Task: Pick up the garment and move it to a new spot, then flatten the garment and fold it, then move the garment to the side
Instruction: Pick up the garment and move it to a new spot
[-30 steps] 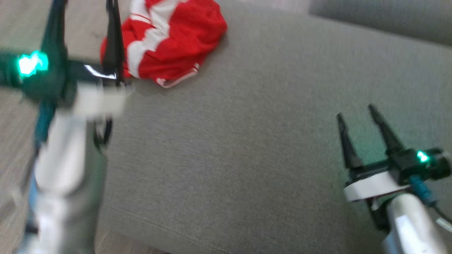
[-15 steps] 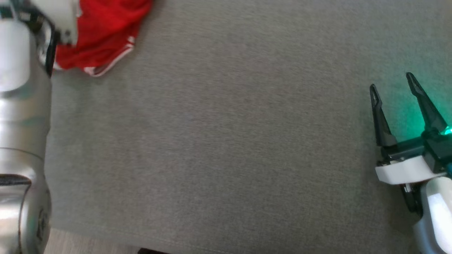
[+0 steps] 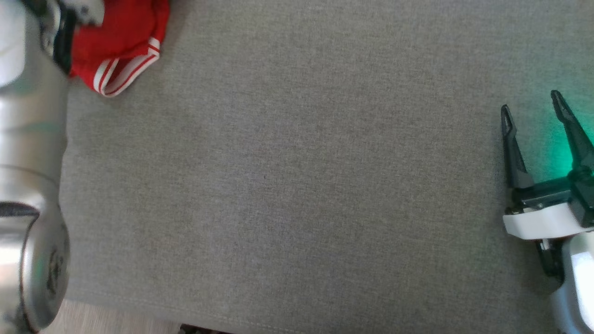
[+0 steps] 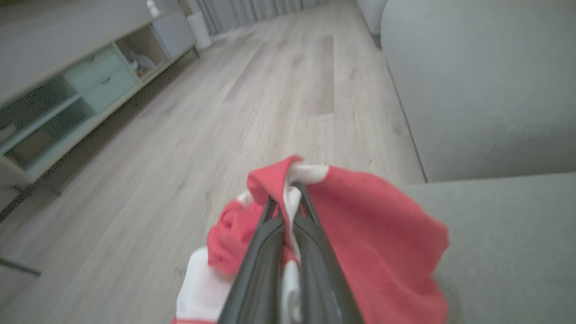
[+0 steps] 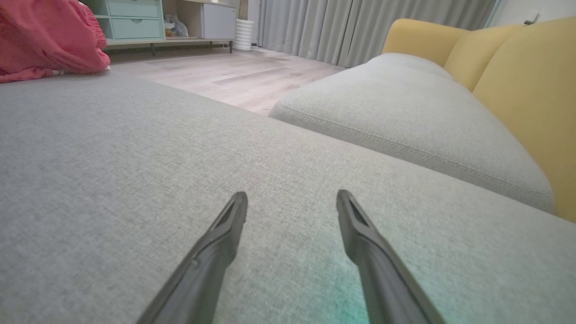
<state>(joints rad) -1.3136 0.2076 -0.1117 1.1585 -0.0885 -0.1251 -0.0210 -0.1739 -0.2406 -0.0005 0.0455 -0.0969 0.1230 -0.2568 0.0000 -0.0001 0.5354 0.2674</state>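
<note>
Grip looks skimpy: my left gripper [image 4: 288,191] is pinched shut on one fold of the red-and-white garment [image 3: 123,41], upper left of frame. Lifting might slip it loose. My right gripper [image 3: 530,100] gapes empty.

On the broad grey fabric cushion [image 3: 297,185], just a bunched red garment [image 3: 123,41] with white stripes, at the far left corner, beside pale wood floor [image 3: 111,320].
</note>
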